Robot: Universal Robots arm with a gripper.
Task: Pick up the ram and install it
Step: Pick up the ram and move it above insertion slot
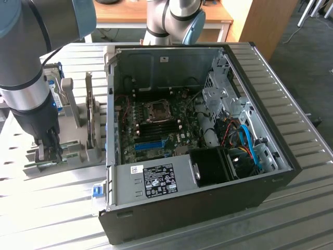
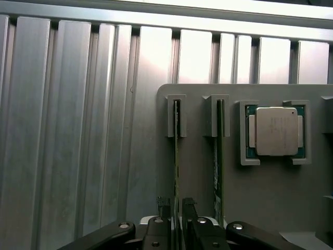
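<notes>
The gripper [image 2: 176, 207] is hovering low over the grey holder [image 2: 270, 203] on the table, jaws spread either side of the ram [image 2: 177, 151] standing on edge between them, not yet lifted, while the open computer case [image 1: 182, 213], well away from the jaws, is waiting for the install.

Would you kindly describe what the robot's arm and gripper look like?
The arm is a silver-grey tube with pale blue joint caps and a black wrist section carrying a small blue light. The gripper is black, with linked bars, silver pivot pins and two narrow fingers.
</notes>
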